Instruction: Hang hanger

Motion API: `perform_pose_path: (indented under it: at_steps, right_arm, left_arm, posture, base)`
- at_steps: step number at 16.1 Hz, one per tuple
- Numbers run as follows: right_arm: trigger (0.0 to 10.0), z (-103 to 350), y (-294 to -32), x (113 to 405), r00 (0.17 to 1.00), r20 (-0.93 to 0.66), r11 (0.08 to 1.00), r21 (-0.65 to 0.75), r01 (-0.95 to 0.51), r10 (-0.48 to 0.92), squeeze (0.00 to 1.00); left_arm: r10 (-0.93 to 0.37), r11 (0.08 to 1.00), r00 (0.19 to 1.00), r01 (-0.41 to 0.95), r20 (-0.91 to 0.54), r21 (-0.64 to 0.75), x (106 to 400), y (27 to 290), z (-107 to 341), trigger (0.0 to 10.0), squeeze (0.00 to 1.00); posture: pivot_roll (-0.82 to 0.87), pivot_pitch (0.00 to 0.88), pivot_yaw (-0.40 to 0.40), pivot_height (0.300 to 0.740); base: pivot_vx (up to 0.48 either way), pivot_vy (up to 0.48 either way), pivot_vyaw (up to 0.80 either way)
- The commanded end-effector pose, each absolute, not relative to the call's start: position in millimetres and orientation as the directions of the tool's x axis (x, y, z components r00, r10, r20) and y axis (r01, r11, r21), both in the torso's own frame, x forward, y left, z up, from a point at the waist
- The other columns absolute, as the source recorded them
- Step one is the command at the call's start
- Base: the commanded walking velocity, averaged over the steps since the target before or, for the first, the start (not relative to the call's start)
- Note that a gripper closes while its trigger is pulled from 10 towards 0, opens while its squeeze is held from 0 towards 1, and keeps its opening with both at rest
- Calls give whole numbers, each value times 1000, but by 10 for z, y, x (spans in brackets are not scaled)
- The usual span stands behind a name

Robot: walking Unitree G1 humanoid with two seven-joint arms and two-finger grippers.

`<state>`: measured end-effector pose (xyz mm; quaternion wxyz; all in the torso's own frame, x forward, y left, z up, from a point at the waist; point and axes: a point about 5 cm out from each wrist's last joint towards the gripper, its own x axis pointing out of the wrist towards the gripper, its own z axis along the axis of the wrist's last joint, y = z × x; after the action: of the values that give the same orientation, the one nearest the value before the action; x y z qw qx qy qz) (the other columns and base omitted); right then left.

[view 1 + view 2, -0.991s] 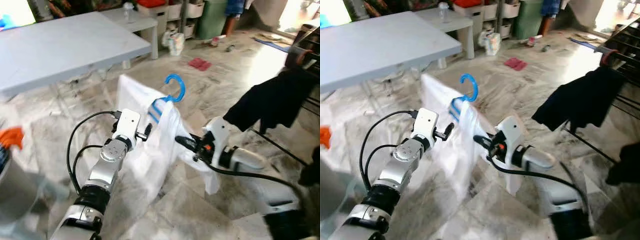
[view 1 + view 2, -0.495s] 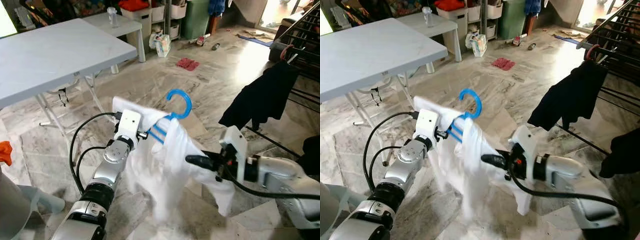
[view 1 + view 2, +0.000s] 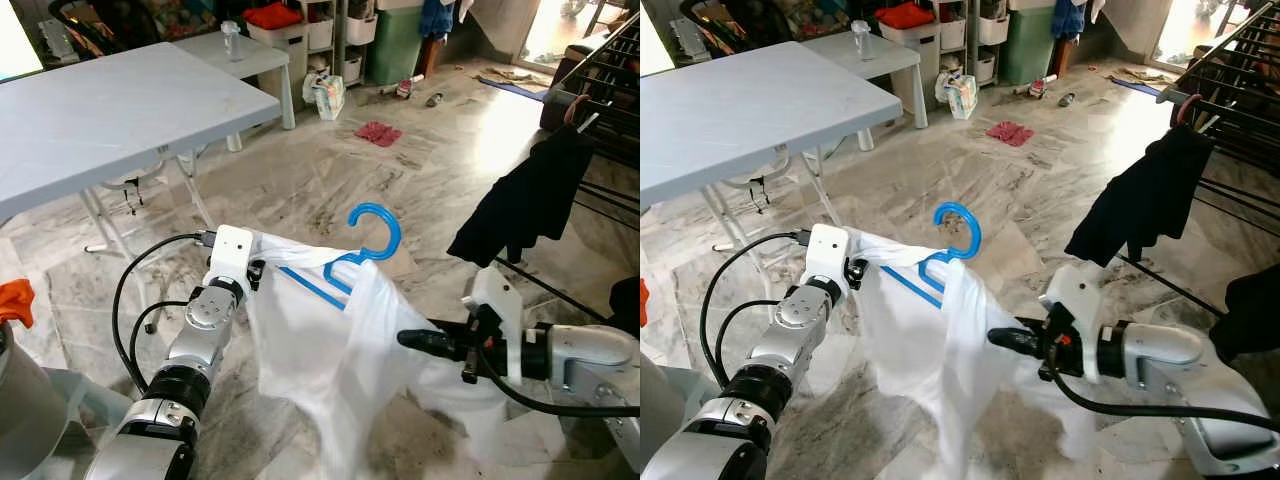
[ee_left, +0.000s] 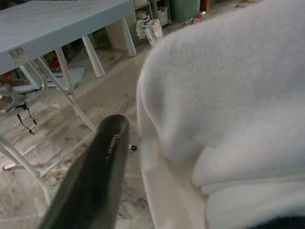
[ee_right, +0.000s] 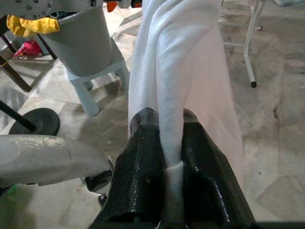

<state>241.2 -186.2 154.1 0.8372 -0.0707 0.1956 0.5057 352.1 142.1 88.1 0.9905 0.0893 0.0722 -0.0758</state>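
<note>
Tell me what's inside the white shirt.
A blue hanger: its hook and part of its bars show at the neck of the white shirt. The hanger's ends are covered by cloth.

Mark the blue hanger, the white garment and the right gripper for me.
blue hanger (image 3: 376,229): left eye view, on the curved hook.
white garment (image 3: 330,350): left eye view, on the cloth below the hanger.
right gripper (image 5: 164,138): right wrist view, between the fingertips, which pinch a fold of the garment.
</note>
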Motion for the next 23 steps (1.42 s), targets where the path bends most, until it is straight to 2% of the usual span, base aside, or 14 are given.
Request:
perform_pose_path:
  at_steps: [1, 4, 5, 8, 12, 14, 17, 18, 20, 21, 23]
  right_arm:
    - [10000, 1611, -1882, 2435, 416, -392, 468, 45, -883, 821, 0]
    - [10000, 1558, -1948, 2554, 502, -433, 531, -60, -845, 749, 0]
    - [10000, 1523, -2012, 2631, 559, -452, 571, -125, -811, 695, 0]
    - [10000, 1434, -2105, 2718, 612, -486, 603, -199, -773, 624, 0]
    - [10000, 1284, -2305, 2642, 554, -591, 533, -233, -814, 587, 0]
    - [10000, 1398, -2368, 2505, 452, -594, 448, -168, -878, 665, 0]
    - [10000, 1650, -2522, 2372, 375, -556, 387, -102, -917, 742, 0]
    - [10000, 1742, -2569, 2360, 375, -532, 381, -103, -919, 759, 0]
    - [10000, 1940, -2650, 2415, 427, -445, 430, -100, -897, 787, 0]
    - [10000, 2135, -2661, 2456, 456, -347, 452, -98, -887, 820, 0]
    - [10000, 2233, -2626, 2465, 443, -270, 442, -70, -894, 855, 0]
  left_arm:
    - [-148, 974, 978, 170, -150, 151, 3526, 1463, 904, 0, 0]
    - [-288, 941, 941, 312, -176, 128, 3459, 1356, 891, 0, 0]
    - [-290, 934, 937, 322, -193, 156, 3428, 1385, 883, 0, 0]
    - [-268, 943, 936, 303, -227, 138, 3407, 1532, 854, 0, 0]
    - [-248, 953, 951, 274, -184, 131, 3482, 1723, 1099, 0, 0]
    - [-231, 956, 954, 259, -192, 137, 3525, 1819, 1129, 0, 0]
    - [-226, 959, 951, 256, -212, 124, 3543, 1854, 1138, 0, 0]
    - [-241, 957, 944, 270, -225, 108, 3540, 1833, 1124, 0, 0]
    - [-270, 950, 933, 299, -238, 94, 3528, 1767, 1086, 0, 0]
    - [-288, 945, 919, 319, -268, 77, 3497, 1686, 996, 0, 0]
    - [-298, 942, 906, 330, -300, 61, 3464, 1624, 906, 0, 0]
  posture:
    - [-90, 0, -1, 740]
    - [-87, 0, -1, 740]
    - [-83, 0, -2, 740]
    - [-79, 0, -4, 740]
    - [-79, 0, -11, 740]
    - [-83, 0, -9, 740]
    - [-93, 0, -3, 740]
    - [-96, 0, -1, 740]
    - [-100, 0, 1, 740]
    - [-100, 0, 4, 740]
    - [-96, 0, 4, 740]
  base:
    - [0, 0, 0]
    - [0, 0, 0]
    - [0, 0, 0]
    - [0, 0, 0]
    - [0, 0, 0]
    - [0, 0, 0]
    - [0, 0, 0]
    - [0, 0, 0]
    - [0, 0, 0]
    - [0, 0, 0]
    - [0, 0, 0]
